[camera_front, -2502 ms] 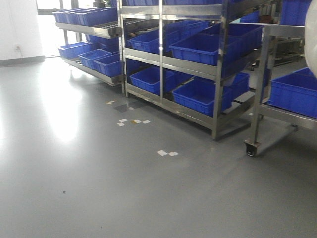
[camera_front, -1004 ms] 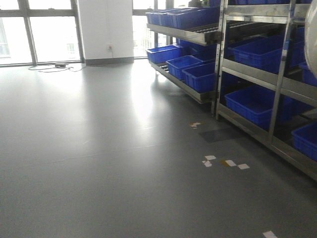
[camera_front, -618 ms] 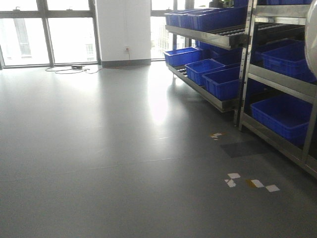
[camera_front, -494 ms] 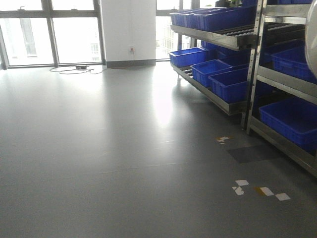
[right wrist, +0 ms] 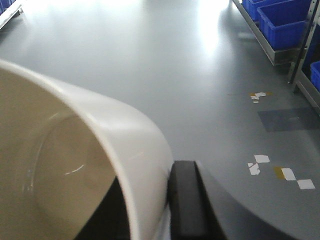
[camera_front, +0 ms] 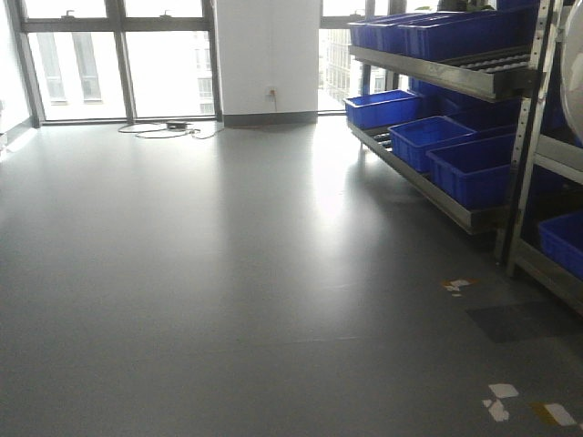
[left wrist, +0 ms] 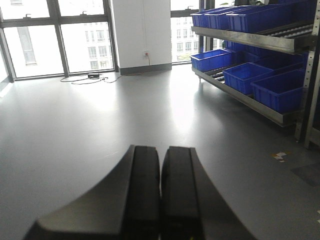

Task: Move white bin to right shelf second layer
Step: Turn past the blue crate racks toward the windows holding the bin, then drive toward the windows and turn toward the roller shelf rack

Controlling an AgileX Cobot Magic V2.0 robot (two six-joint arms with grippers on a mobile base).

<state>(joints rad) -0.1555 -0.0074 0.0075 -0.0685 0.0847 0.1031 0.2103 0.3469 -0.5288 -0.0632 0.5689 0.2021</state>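
The white bin (right wrist: 75, 150) fills the left of the right wrist view, its cream inside facing the camera. My right gripper (right wrist: 145, 200) is shut on the bin's wall: one black finger (right wrist: 186, 200) presses the outside, and the other shows dark inside. In the front view a pale curved edge of the bin (camera_front: 574, 55) shows at the far right. My left gripper (left wrist: 160, 150) is shut with nothing in it, held over bare floor. A steel rack's sloping roller level (camera_front: 455, 77) is at the right; I cannot tell whether it is the right shelf second layer.
Blue crates (camera_front: 474, 168) sit on the rack's lower and upper levels (left wrist: 240, 15). White and yellow tape marks (camera_front: 501, 401) lie on the grey floor. A window wall with a white pillar (camera_front: 269, 55) and a cable (camera_front: 168, 129) is far ahead.
The front view has swung left: the racks with blue crates slid to the right edge, and the windows, pillar and open floor came into view. The bin's edge stays at the far right.
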